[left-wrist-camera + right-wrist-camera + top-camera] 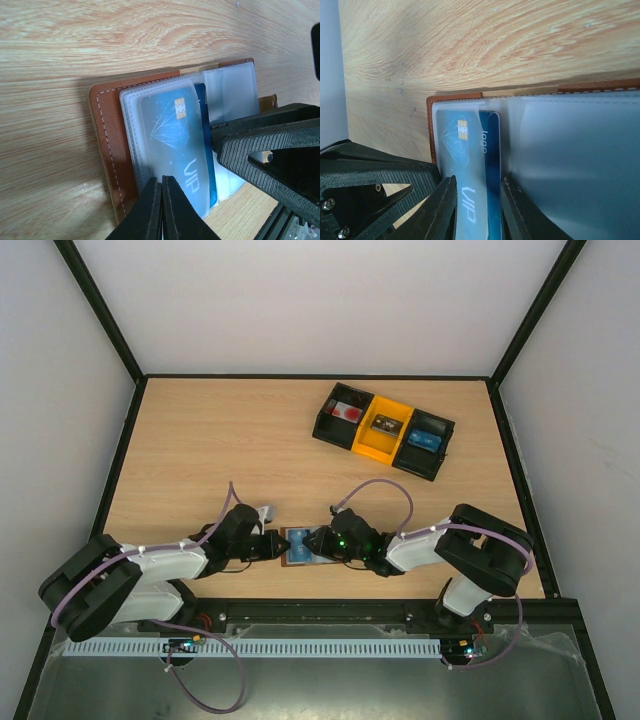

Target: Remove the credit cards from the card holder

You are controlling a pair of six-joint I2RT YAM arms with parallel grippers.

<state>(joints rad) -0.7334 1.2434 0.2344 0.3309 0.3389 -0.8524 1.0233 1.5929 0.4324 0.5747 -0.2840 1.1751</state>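
Left gripper (161,186) is pinched closed at the sleeve edge. The brown stitched card holder (106,135) lies open near the table's (220,440) front edge (between both arms), with blue chip credit cards (470,165) sleeved inside. Right gripper (477,200) stands parted astride them.

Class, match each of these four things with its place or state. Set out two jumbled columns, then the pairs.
1. brown leather card holder
2. pale-blue chip card
3. left end effector
4. black-and-yellow tray of bins

A. fingers closed together
B. far right part of the wooden table
C. lying open
D. inside a clear plastic sleeve

Pairs: 1-C, 2-D, 3-A, 4-B
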